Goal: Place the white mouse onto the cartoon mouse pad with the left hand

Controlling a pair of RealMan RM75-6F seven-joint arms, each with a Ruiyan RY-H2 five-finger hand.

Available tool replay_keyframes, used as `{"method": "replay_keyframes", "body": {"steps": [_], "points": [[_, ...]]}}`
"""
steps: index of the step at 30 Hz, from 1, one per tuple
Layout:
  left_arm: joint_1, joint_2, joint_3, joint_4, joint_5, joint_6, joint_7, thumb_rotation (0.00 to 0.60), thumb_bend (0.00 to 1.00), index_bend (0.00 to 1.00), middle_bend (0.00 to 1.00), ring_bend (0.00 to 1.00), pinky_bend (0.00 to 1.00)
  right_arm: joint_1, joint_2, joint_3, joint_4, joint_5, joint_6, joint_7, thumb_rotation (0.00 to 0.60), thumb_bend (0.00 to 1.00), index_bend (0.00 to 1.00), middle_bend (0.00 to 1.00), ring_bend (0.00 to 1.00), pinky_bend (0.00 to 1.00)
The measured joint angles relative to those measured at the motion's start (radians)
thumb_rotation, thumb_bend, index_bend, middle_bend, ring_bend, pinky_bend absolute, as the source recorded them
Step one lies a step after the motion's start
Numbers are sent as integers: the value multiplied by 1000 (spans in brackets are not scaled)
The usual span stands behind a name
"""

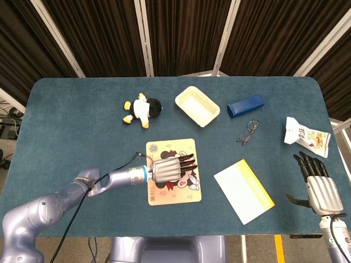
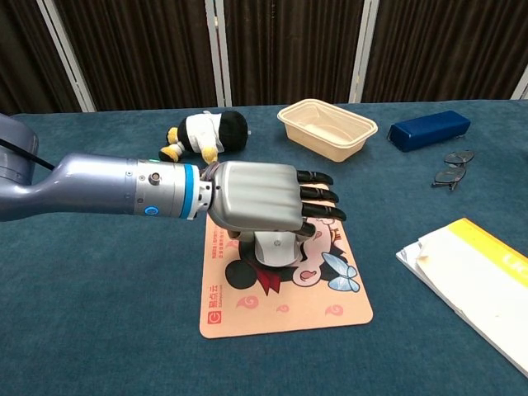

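Observation:
The cartoon mouse pad (image 1: 173, 190) (image 2: 280, 307) lies at the front middle of the table. My left hand (image 1: 170, 169) (image 2: 256, 198) hovers low over its middle, palm down, fingers stretched out toward the right. Under the palm sits the white mouse (image 2: 276, 247), its base at the pad's surface; whether it rests on the pad I cannot tell. In the head view the hand hides the mouse. My right hand (image 1: 318, 186) hovers at the table's front right corner, fingers apart, holding nothing.
A plush penguin (image 1: 141, 109) (image 2: 206, 132) lies behind the pad. A cream food tray (image 1: 197, 106) (image 2: 327, 128), a blue case (image 1: 245, 105) (image 2: 429, 129), glasses (image 1: 248, 131) (image 2: 452, 169), a white and yellow notebook (image 1: 244, 190) (image 2: 474, 276) and a snack packet (image 1: 306, 137) lie to the right.

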Motion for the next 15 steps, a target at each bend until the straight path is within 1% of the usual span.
{"method": "replay_keyframes", "body": {"steps": [1, 3, 7, 15], "points": [[1, 4, -2, -3, -1, 2, 5, 600, 381, 23, 0, 0, 0, 0, 0, 0, 0, 0, 0, 0, 600, 109, 0, 0, 0, 0], [4, 13, -7, -11, -2, 12, 14, 600, 363, 0, 0, 0, 0, 0, 0, 0, 0, 0, 1, -1, 600, 110, 0, 0, 0, 0], [11, 29, -18, -21, -5, 40, 21, 600, 355, 0, 0, 0, 0, 0, -1, 0, 1, 0, 1, -3, 600, 110, 0, 0, 0, 0], [33, 105, -48, -78, -24, 95, 41, 600, 353, 0, 0, 0, 0, -1, -2, 0, 0, 1, 3, -6, 600, 110, 0, 0, 0, 0]]}}
